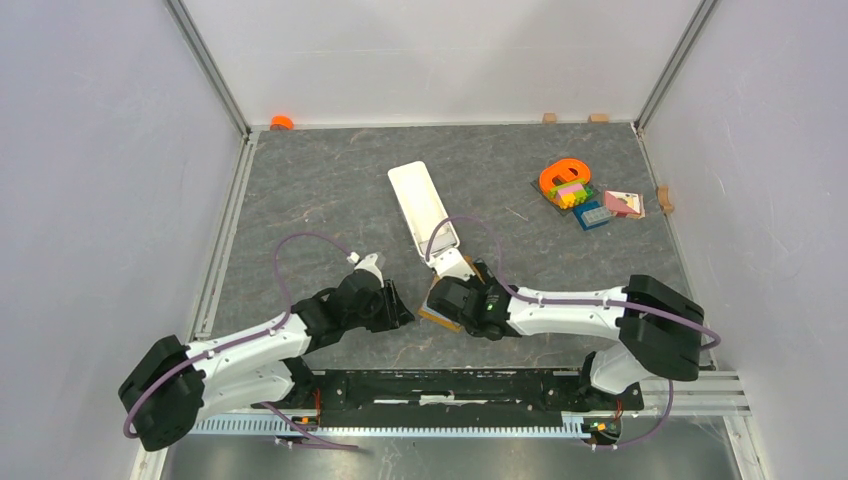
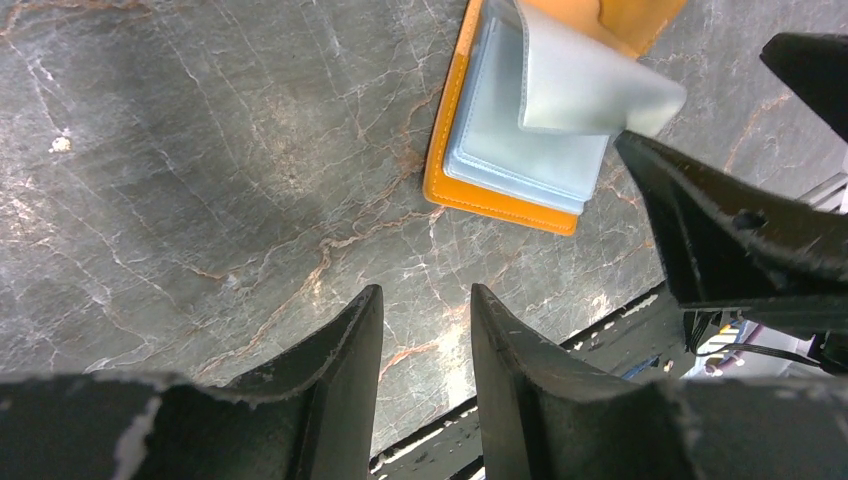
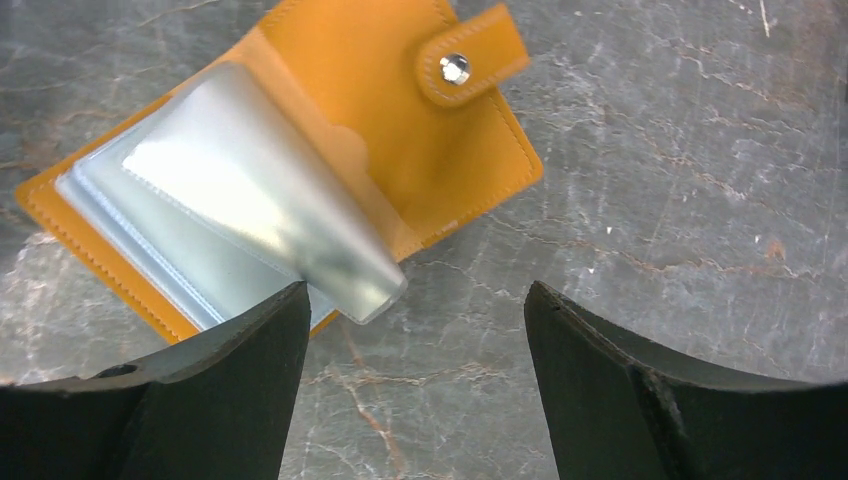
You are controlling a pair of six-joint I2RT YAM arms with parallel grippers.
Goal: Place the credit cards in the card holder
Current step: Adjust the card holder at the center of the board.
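Lying open on the counter (image 3: 700, 200) between the left hand (image 2: 427, 295) and the right hand (image 3: 415, 300), both parted and empty, the card holder (image 3: 400, 140) looked light, floppy and slippery inside, so its stiffer orange edge seemed the best hold.

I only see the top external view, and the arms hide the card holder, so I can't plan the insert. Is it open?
Observer: Yes, the card holder lies unfolded on the table, snap tab undone.
Operator: Pockets reachable?
Observer: One pale sleeve curls up off the others.
Operator: Any card gripped?
Observer: No. The right gripper and left gripper are both open, holding nothing.
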